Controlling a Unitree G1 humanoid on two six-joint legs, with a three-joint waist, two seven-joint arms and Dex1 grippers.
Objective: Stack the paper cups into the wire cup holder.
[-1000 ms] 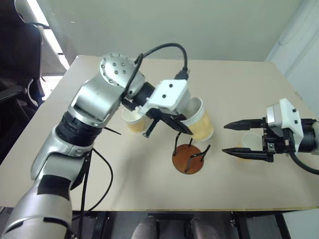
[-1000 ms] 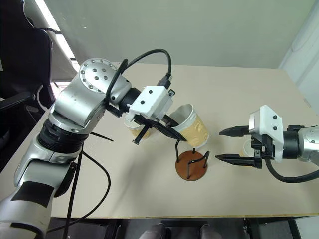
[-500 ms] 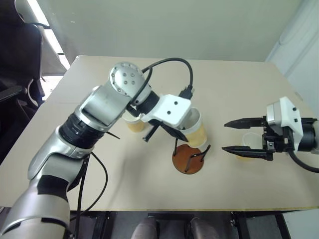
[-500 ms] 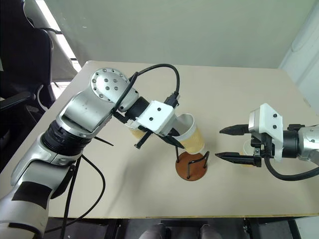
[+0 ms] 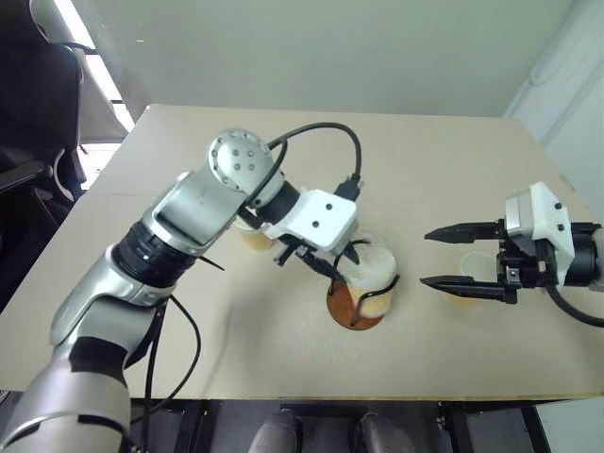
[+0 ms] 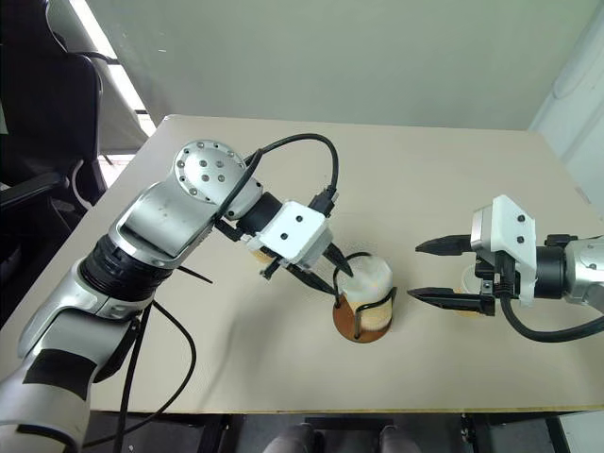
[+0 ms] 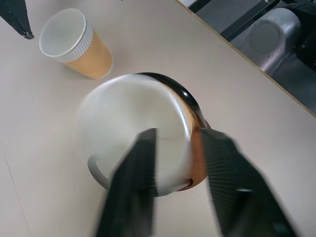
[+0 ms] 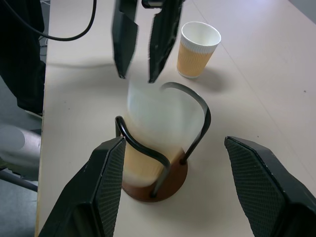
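- Left claw point(image 8: 136, 75) hung just above the wire holder point(image 8: 168, 185), pointing down at it, its two black fingers point(image 8: 123, 44) spread apart with a clear gap between them and nothing pinched; from the right wrist view the fingertips sat a little above the cup's rim and apart from it.
- Right claw point(image 5: 425, 259) hovered over the table to the right of the holder, well clear of it, with its fingers spread wide and nothing between them.
- Beige table point(image 5: 453, 160) carried the holder and all three cups.
- Wire holder stood upright near the table's front middle, a round reddish-brown base with black wire loops rising around it.
- One paper cup point(image 5: 370, 274) sat inside the holder, mouth up, between the wire loops, its yellow-tan bottom down on the base; it looked blurred in the views.
- Second cup point(image 7: 74, 44) stood upright on the table by the right claw, partly hidden behind that claw's lower finger in the head views.
- Third cup point(image 8: 197, 49) stood upright on the table beyond the left claw, mostly hidden by the left arm in the head views.
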